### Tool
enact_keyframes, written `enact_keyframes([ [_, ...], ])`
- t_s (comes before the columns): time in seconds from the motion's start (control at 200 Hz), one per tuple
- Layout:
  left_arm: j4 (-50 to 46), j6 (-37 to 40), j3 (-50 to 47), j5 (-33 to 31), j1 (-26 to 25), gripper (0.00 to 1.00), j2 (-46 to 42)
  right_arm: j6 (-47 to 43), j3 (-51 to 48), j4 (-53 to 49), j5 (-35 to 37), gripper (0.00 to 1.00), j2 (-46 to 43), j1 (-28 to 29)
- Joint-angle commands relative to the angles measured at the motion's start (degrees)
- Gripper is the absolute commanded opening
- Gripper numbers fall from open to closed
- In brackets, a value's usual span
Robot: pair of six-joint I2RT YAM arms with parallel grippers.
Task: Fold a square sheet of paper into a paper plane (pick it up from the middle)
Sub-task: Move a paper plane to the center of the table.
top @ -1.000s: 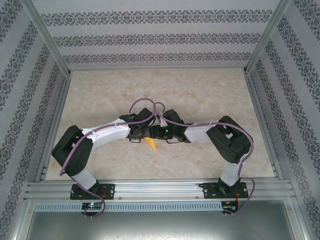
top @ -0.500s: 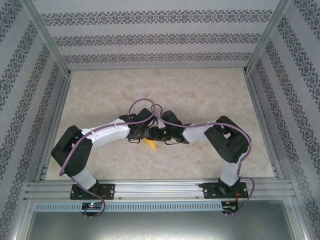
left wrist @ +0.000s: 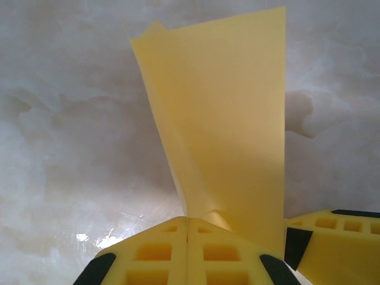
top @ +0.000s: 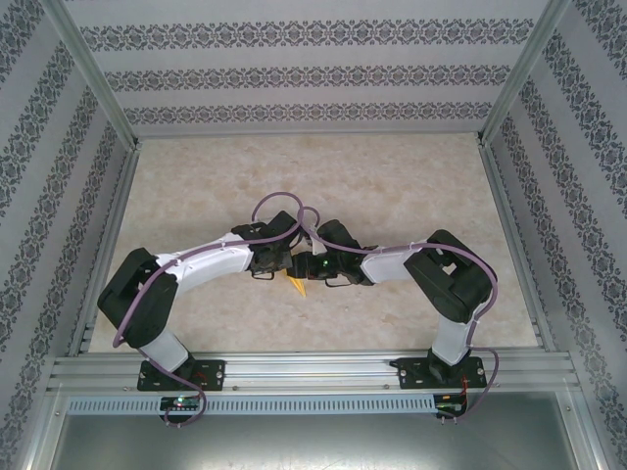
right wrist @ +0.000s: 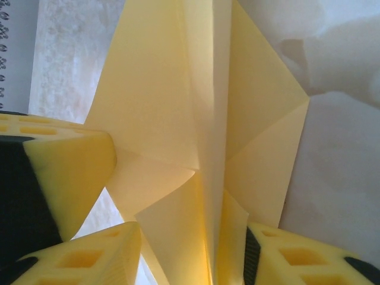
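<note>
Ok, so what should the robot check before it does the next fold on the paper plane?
1. Left gripper pinching the paper: ok, its jaws are closed on the paper's near end.
2. Right gripper gripping the paper: cannot tell, the paper sits between its parted fingers.
3. Middle crease made: ok, a long fold runs up the paper in the right wrist view.
4. Paper free of rips: ok on the parts that show.
5. Both grippers meeting over the middle of the table: ok.
</note>
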Motion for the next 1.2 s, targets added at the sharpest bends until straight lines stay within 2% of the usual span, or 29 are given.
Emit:
enact_keyframes([
  [0.0,0.3,-0.9,-0.7,-0.9,0.6,0.00,-1.4,-1.6,0.0,2.2,-0.1,0.45,1.0,1.1],
  [0.085,0.5,-0.8,-0.8,-0.9,0.6,0.00,-1.4,-1.8,0.0,2.6,0.4,0.41,1.5,1.1],
  [0.155,0.4,-0.8,-0.8,-1.0,0.6,0.01,-1.3,-2.1,0.2,2.4,0.6,0.34,1.5,1.1],
  [0.365,0.4,-0.8,-0.9,-0.7,0.6,0.01,-1.0,-2.7,0.8,1.5,0.9,0.33,2.3,1.3],
  [0.599,0.5,-0.8,-1.0,-0.4,0.6,0.03,-1.4,-3.3,1.8,0.5,1.7,0.27,3.1,1.7],
  [0.829,2.9,0.0,-1.9,1.6,0.7,0.11,-2.4,-4.0,2.1,-1.4,3.2,0.08,1.7,2.3],
  [0.954,4.4,0.3,-2.0,2.7,0.7,0.19,-5.0,-5.2,1.6,-4.3,5.5,0.01,-1.7,2.2],
  [1.069,10.5,1.6,-5.2,4.2,0.7,0.41,-11.3,-6.4,-0.1,-6.8,10.2,0.00,-6.6,2.1],
  [1.194,14.2,2.1,-9.1,1.8,0.7,0.53,-17.6,-8.7,0.3,-14.2,18.8,0.00,-11.9,2.1],
])
